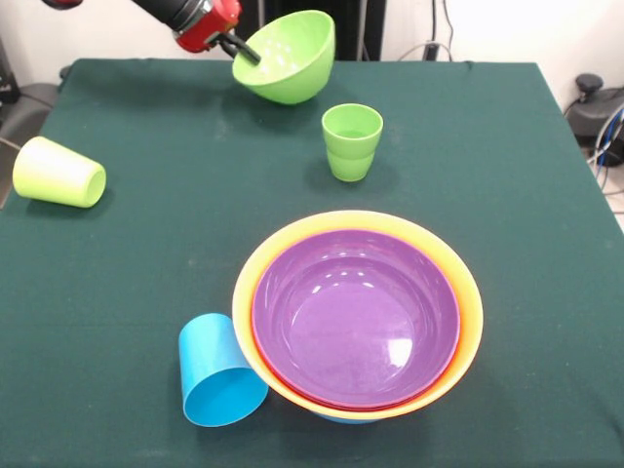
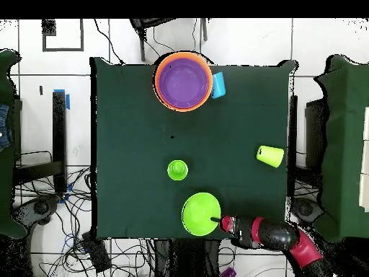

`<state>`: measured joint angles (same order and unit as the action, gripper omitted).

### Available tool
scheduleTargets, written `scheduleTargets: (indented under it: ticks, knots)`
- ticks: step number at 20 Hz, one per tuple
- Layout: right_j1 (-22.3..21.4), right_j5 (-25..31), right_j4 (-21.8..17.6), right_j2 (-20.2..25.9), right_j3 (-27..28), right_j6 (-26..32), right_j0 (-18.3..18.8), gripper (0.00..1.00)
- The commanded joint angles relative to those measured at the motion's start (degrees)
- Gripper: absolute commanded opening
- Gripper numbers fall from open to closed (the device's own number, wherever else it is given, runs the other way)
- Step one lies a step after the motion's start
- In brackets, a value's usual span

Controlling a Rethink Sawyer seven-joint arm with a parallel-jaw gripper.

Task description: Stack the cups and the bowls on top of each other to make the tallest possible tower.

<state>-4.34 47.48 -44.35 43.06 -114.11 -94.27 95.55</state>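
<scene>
Open table (image 1: 146,263) between scattered cups

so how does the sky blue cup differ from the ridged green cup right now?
Pose: the sky blue cup lies on its side, mouth toward the camera in the front view; the ridged green cup stands upright, mouth up. Place: the sky blue cup lies right against the tower; the ridged green cup stands alone mid-table. Surface: one smooth, the other stepped. Both are small tapered tumblers, and neither is stacked yet.

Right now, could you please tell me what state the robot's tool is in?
Tool: closed on the rim of the green bowl, which is held tilted at the table's far side in the front view.
</scene>
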Motion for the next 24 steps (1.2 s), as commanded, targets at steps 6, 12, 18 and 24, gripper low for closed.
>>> scheduleTargets:
  ticks: [6, 12, 18, 24]
  knots:
    - [1.9, 1.9, -3.2, -1.9, 2.5, 14.8, -2.9, 0.0]
    - [2.6, 0.5, -3.5, 0.9, 4.8, 16.2, -4.8, 0.0]
    - [-3.0, -2.9, -2.7, 6.0, 7.0, 9.8, -11.0, 0.0]
    - [-13.0, -3.4, -0.4, 11.1, 6.2, 4.6, -16.5, 0.0]
